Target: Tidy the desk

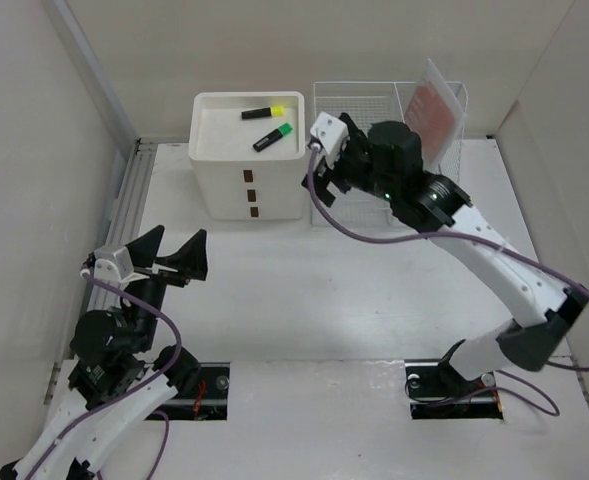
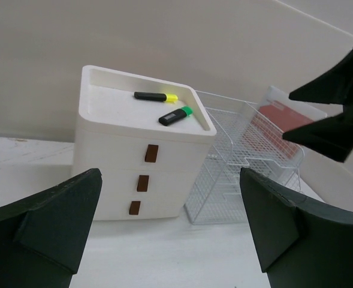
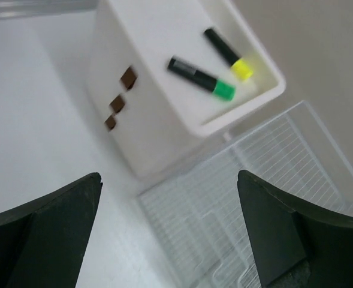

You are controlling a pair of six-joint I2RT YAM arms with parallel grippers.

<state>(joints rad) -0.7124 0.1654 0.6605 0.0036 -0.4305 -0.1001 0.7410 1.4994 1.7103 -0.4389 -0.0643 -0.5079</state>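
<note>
Right gripper (image 1: pixel 324 181) spread, empty, just right of drawer unit (image 1: pixel 249 190). Green highlighter (image 1: pixel 272 137) on unit's top lies to its left, axis diagonal. Left gripper (image 1: pixel 169 252) spread, over desk (image 1: pixel 354 300), farther in front of unit.

You are looking at a robot test cell dressed as an office desk, not a real office. Plain beige walls (image 1: pixel 34 150) box in the white desk (image 1: pixel 304 300). An aluminium rail (image 1: pixel 126 210) lines its left edge. The cabled left arm (image 1: pixel 114 400) and right arm (image 1: pixel 494 260) are mounted at its near edge. The office props are a drawer unit (image 1: pixel 229 185), a yellow highlighter (image 1: pixel 262 112), a green highlighter (image 1: pixel 272 138) and a wire rack (image 1: pixel 359 100).
</note>
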